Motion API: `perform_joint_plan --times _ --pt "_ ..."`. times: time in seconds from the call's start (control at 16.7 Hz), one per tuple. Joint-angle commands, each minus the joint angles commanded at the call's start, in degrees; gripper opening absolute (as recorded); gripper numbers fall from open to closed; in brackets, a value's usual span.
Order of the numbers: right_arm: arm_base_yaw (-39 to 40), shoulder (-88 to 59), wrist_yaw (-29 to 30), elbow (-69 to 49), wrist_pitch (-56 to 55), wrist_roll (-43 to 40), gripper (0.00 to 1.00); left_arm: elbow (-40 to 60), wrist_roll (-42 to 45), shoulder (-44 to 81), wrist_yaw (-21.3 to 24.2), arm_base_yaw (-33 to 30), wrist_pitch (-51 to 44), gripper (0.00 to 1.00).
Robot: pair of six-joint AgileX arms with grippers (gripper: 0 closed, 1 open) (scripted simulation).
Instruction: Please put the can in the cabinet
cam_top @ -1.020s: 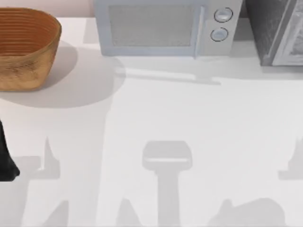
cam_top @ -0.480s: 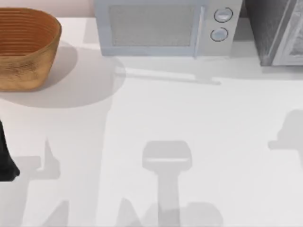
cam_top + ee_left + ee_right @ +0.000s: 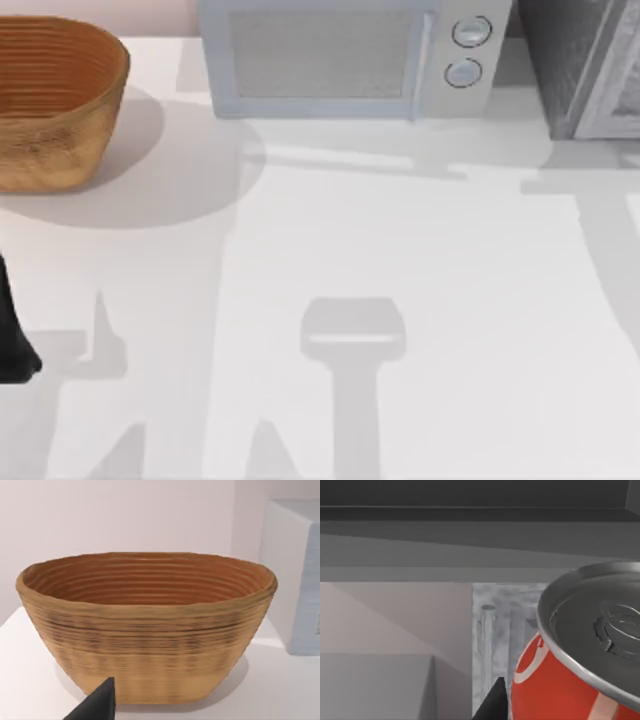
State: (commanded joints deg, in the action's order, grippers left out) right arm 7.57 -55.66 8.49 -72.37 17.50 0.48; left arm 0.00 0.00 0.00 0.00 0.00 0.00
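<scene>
Cabinet [image 3: 492,630] behind can [image 3: 560,680]

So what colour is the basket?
The basket is golden brown with ribbed rings, seen best in the left wrist view.

Basket [image 3: 55,100] left of microwave [image 3: 345,60]

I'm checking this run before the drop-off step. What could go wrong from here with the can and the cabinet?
1. The can sits close to the right wrist camera with the cabinet just ahead; how firmly it is held cannot be judged, so it might slip.
2. The grey ledge overhead leaves little room, so lifting could knock the can's top.
3. The microwave beside the cabinet could be clipped on retreat.
</scene>
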Motion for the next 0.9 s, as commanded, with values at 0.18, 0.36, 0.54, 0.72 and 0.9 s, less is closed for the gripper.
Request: perform_joint_plan --times 0.18,0.36,0.54,0.72,0.9 --pt "1.4 -10.2 1.4 -14.1 3.2 0.2 0.00 0.0 0.0 0.0 0.0 0.0 0.0 1.00" --pt "2.5 -17.2 2.3 -23.6 5.5 0.4 0.00 0.0 0.0 0.0 0.0 0.0 0.0 1.00" --pt "3.0 -20.4 2.7 -27.6 6.5 0.5 0.00 0.0 0.0 0.0 0.0 0.0 0.0 1.00" --pt "3.1 -20.5 2.7 -27.7 6.6 0.5 0.00 0.0 0.0 0.0 0.0 0.0 0.0 1.00" --pt "2.8 -20.5 2.7 -27.6 6.5 0.6 0.00 0.0 0.0 0.0 0.0 0.0 0.0 1.00"
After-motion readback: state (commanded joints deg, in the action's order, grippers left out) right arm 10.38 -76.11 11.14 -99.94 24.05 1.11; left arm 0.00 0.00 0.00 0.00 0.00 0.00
